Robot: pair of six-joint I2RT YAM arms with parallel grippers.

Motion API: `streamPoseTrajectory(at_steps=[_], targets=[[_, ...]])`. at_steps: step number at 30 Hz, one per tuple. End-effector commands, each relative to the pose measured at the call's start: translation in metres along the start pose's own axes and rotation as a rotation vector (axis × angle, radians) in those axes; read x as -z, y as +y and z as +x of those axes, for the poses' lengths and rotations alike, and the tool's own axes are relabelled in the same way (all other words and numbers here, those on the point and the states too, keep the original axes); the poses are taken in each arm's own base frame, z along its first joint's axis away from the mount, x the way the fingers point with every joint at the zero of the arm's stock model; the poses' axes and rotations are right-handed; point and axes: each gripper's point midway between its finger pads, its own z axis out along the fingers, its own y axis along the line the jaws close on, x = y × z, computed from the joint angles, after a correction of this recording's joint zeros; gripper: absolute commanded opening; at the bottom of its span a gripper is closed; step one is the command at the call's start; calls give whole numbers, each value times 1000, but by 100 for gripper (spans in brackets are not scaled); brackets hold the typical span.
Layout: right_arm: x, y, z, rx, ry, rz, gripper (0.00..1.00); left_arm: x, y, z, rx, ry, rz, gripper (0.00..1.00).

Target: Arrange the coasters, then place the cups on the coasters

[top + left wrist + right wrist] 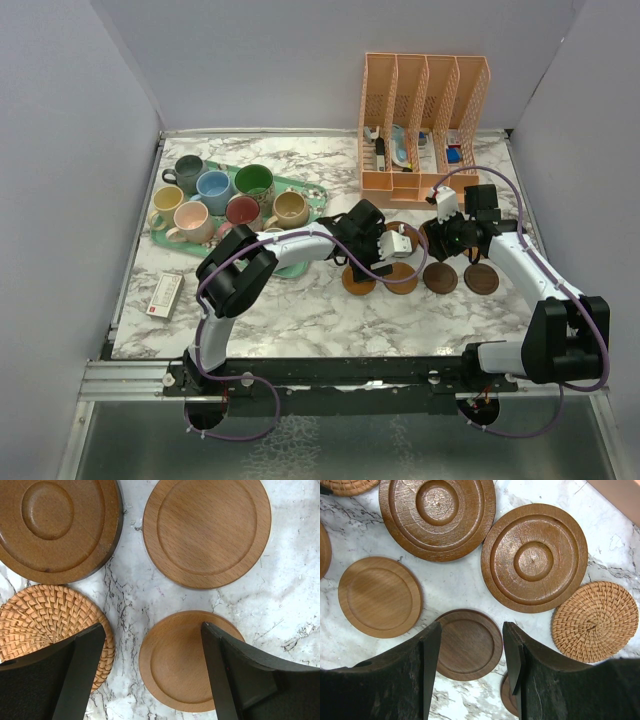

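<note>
Several cups stand on a mint-green tray [312,192] at the left, among them a green cup [254,181], a blue cup [213,186] and a maroon cup [242,210]. The coasters lie mid-table in a near row: tan [359,281], tan [401,277], dark [440,277], dark [481,278]. My left gripper [390,255] [152,627] hangs open over a light wooden coaster [180,665]. My right gripper [447,240] [470,625] is open, its fingers either side of a dark coaster [470,645] lying flat. Neither gripper holds anything.
Round the left gripper lie a woven coaster [45,620], a ringed brown coaster [55,522] and a light coaster [207,530]. An orange file organizer [425,120] stands at the back right. A small white box [165,294] lies at the front left.
</note>
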Motion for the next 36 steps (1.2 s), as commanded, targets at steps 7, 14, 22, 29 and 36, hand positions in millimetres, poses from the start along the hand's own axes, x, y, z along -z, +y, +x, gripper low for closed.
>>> streamPoseTrajectory(at_steps=[7,14,22,29,36], targets=[[3,-6,-9,0,-34,23,53,29,1,-34,-15,-67,-29,83],[5,-5,-14,10,-59,14,53,61,0,-67,-12,-163,-38,86],[9,-4,-23,28,-106,12,54,115,31,-80,18,-249,-142,89],[10,-4,-25,46,-130,18,54,187,75,-44,147,-264,-269,89],[15,-13,-32,53,-154,71,54,239,90,15,293,-230,-406,89]])
